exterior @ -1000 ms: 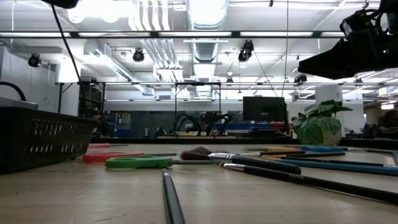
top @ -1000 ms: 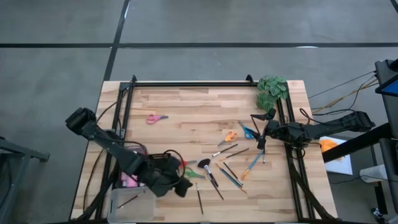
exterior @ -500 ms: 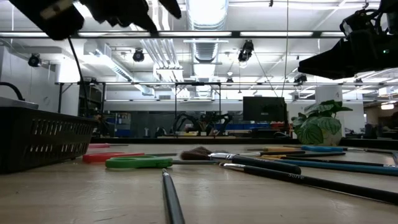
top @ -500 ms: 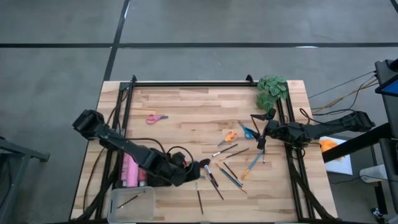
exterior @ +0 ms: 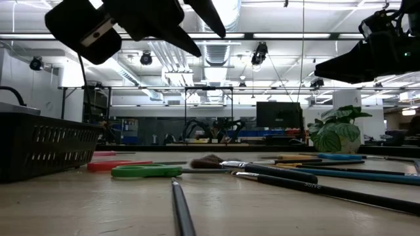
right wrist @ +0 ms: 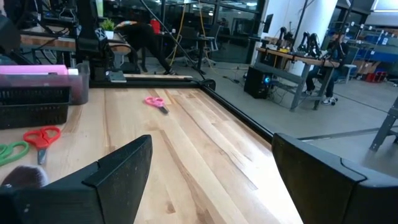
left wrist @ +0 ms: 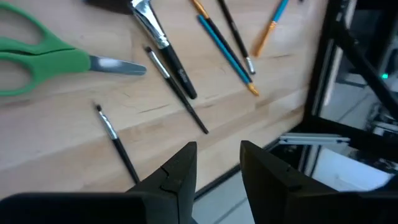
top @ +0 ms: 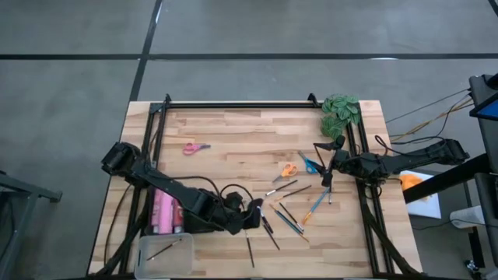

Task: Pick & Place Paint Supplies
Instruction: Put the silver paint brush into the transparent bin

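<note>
Several brushes (top: 286, 215) lie fanned on the table (top: 233, 132), just right of the green scissors (exterior: 146, 171), which serve as landmark here.
- Green scissors: in the overhead view hidden under the left gripper (top: 253, 214); handle cut off at the edge of the left wrist view.
- Left gripper: hangs above the scissors, jaws slightly parted with a narrow gap, nothing between them.
- Red scissors (exterior: 117, 165): just left of the green pair, beside the dark basket (exterior: 46, 151). Left of the basket lie pink bottles (top: 163, 212); their labels are too small to read.
- Lone thin brush (top: 250, 252): nearer the table's front edge than the green scissors.
- Orange scissors (top: 289, 169), blue scissors (top: 309, 164): well right, near the right gripper (top: 330, 162), whose jaws are spread wide and empty.
- Pink scissors (top: 196, 148): far behind, apart.
- Brush lettering (exterior: 308, 186): pale print on one handle, illegible.
</note>
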`<move>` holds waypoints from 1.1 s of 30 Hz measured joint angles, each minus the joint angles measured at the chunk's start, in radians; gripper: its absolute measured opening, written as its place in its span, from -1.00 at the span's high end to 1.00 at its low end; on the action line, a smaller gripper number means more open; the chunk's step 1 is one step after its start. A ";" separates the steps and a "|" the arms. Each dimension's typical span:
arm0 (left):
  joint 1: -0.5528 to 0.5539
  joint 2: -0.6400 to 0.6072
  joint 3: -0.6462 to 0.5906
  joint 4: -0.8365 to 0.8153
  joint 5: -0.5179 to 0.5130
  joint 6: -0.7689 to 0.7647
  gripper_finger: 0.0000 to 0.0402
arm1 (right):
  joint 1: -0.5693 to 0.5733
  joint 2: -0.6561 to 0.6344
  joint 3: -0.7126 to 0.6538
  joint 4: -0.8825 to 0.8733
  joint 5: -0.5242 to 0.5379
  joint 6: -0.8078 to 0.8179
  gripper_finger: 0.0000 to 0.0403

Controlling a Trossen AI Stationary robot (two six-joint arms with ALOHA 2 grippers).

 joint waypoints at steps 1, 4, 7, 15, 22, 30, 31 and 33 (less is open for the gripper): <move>0.000 0.006 0.013 -0.019 0.002 -0.003 0.39 | 0.000 0.000 0.000 0.000 0.000 0.001 -0.63; 0.001 0.031 0.049 -0.063 0.012 -0.019 0.39 | 0.000 0.000 0.000 0.000 0.000 0.000 -0.63; 0.001 0.071 0.091 -0.105 0.043 -0.031 0.39 | 0.000 0.000 0.000 0.000 0.000 -0.001 -0.63; 0.007 0.217 0.262 -0.321 0.149 -0.141 0.39 | 0.000 0.000 0.000 0.000 0.000 -0.001 -0.63; 0.017 0.294 0.314 -0.385 0.237 -0.250 0.39 | 0.000 0.000 0.000 0.000 0.000 0.002 -0.63; 0.034 0.352 0.312 -0.382 0.246 -0.268 0.39 | 0.000 0.000 0.000 0.000 0.000 0.001 -0.63; 0.035 0.356 0.312 -0.379 0.250 -0.268 0.39 | 0.000 0.000 0.000 0.000 0.000 0.002 -0.63; 0.035 0.364 0.312 -0.379 0.259 -0.267 0.39 | 0.000 0.000 0.000 0.000 0.000 -0.001 -0.63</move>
